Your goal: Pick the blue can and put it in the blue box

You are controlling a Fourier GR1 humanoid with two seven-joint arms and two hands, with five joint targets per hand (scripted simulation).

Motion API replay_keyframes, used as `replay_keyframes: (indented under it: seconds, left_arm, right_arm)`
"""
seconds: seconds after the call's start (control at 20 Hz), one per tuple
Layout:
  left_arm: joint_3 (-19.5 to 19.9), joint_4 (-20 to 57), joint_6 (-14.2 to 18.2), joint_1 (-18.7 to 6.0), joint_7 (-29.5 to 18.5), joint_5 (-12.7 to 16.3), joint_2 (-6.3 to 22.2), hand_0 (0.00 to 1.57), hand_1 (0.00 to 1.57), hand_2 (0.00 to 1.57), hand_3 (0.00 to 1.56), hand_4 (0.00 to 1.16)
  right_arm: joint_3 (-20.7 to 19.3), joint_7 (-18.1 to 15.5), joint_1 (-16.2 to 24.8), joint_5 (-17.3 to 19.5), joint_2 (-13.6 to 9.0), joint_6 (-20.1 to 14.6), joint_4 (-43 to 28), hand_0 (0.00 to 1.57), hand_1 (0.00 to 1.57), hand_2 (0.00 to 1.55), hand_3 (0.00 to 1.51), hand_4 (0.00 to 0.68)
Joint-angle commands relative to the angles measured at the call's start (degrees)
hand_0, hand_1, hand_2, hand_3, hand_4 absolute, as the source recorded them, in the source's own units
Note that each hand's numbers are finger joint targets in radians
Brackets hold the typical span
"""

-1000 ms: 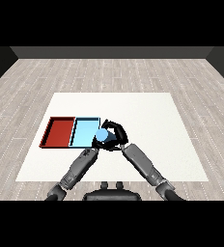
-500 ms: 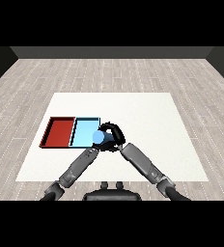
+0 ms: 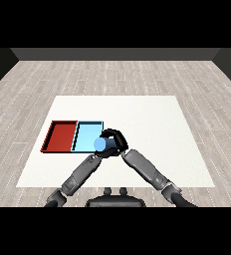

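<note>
- The blue can [image 3: 102, 144] is seen at the right edge of the light blue tray [image 3: 86, 133], partly over its rim; whether it is lifted above the tray or already resting on it cannot be told from this view.
- The right hand [image 3: 114, 141] is seen curled round the can, its black fingers wrapped over the top and far side, so the can is judged to be held by it.
- The left hand [image 3: 103, 153] is mostly hidden just below the can; its state cannot be told.
- The red tray [image 3: 59, 135] is found touching the light blue tray on the left, both lying on the white table [image 3: 152, 119].
- The can is judged to be stiff, light and smooth-sided, so it may be expected to slip or roll if it is let go while tilted.
- It is best held round the middle of its curved wall, as appears to be done here.
- The placing step is judged to be close at hand, with the can to be carried a little further left before it is released.
</note>
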Motion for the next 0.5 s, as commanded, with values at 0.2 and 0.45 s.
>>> replay_keyframes:
  seconds: [0.2,0.45]
  left_arm:
    - [1.8,5.2,-2.7,-2.4,-6.2,9.3,-2.1,0.91,0.91,0.94,0.83,0.65]
    - [1.2,4.4,-1.4,-4.1,-3.7,9.9,-2.2,1.42,1.42,1.35,1.00,0.68]
  right_arm:
    - [-1.9,2.5,-0.4,-1.0,1.7,1.7,-1.3,1.44,1.44,1.45,1.39,0.583]
    - [-5.4,1.1,3.5,-4.5,1.3,6.6,-3.1,1.27,1.27,1.37,1.33,0.415]
